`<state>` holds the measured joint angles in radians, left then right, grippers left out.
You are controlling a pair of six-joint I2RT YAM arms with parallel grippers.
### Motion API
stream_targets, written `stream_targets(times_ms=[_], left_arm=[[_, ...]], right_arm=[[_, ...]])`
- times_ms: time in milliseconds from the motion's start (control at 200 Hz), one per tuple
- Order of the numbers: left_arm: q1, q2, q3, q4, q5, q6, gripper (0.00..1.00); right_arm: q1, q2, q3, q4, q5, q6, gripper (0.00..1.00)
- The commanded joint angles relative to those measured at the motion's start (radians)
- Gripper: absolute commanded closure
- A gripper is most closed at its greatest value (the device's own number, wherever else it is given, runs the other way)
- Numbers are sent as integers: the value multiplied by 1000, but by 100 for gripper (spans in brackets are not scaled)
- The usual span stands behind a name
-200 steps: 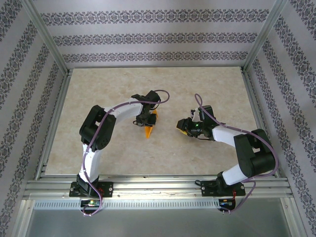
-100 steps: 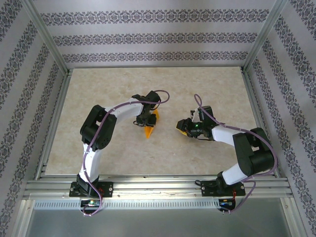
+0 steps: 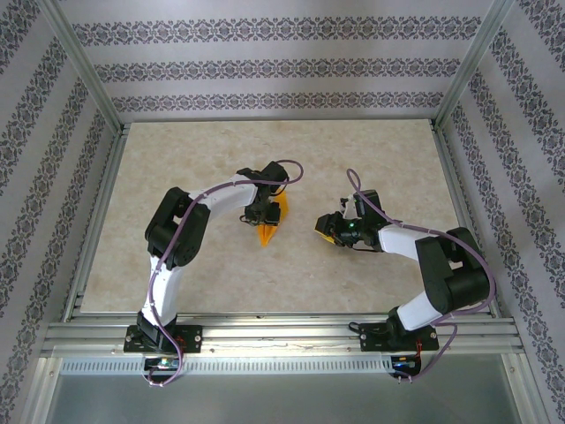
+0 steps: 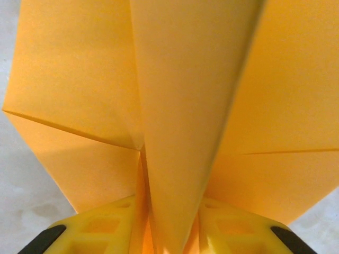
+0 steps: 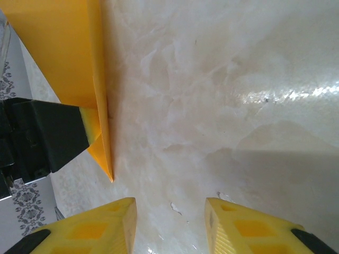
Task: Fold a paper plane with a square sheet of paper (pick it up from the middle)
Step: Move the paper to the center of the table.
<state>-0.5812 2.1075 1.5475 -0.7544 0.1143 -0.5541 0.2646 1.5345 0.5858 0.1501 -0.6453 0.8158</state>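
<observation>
1. Checking the paper plane (image 3: 268,231) first: it sits at mid-table, point toward the arm bases, with its centre fold between the fingers of the left gripper (image 4: 172,227).
2. I cannot tell whether those fingers pinch the fold or merely flank it. If loose, the plane may tip; if tight, withdrawing would drag it.
3. The right gripper (image 5: 170,217) hangs near the plane, fingers apart and empty. A sideways sweep could clip a wing.
4. The table (image 3: 371,159) looks glossy, so I expect paper to skid.
</observation>
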Motion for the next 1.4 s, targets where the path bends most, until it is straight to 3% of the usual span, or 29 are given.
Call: stream_targets(times_ms=[0,420,1094,1214,1399], left_arm=[[-3,55,17,-51,-64,-47,68],[-58,71,72,-66,-165,-245,60],[-72,-167,47,-54,-220,-291,54],[-72,-282,-30,21,-259,-250,53],[-40,-525,-260,206,-391,-116,35]], right_arm=[[8,5,-3,8,-16,-14,61],[-13,-4,5,-4,-55,-45,60],[-110,-134,23,-93,-62,-94,59],[-132,-220,48,-171,18,-149,57],[-134,-364,140,-386,391,-343,46]])
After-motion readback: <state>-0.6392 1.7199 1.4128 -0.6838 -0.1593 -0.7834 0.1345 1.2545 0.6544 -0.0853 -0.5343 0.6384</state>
